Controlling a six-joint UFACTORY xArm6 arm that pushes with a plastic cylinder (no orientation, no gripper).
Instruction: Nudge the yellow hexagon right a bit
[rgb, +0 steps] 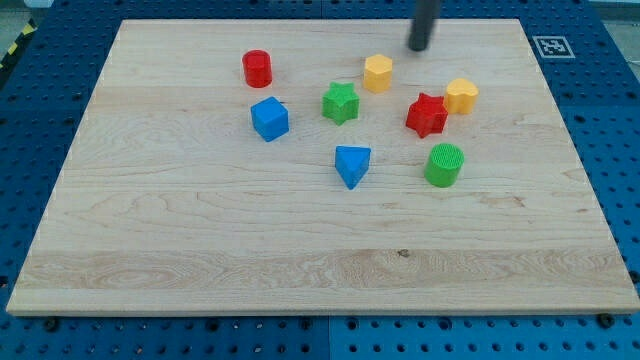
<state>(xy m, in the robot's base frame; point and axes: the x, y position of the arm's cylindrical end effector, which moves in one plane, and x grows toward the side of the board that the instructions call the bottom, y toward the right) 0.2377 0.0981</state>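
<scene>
The yellow hexagon (378, 73) sits near the view's top, a little right of centre, on the wooden board (180, 250). My tip (418, 48) is the lower end of the dark rod coming down from the view's top edge. It stands up and to the right of the yellow hexagon, a small gap away, not touching it. A second yellow block (461, 96), rounded like a heart, lies further right, next to the red star (427, 115).
A green star (341, 103) lies just down-left of the hexagon. A red cylinder (257, 68) and a blue cube (269, 119) are to the left. A blue triangular block (352, 164) and a green cylinder (443, 165) lie lower down.
</scene>
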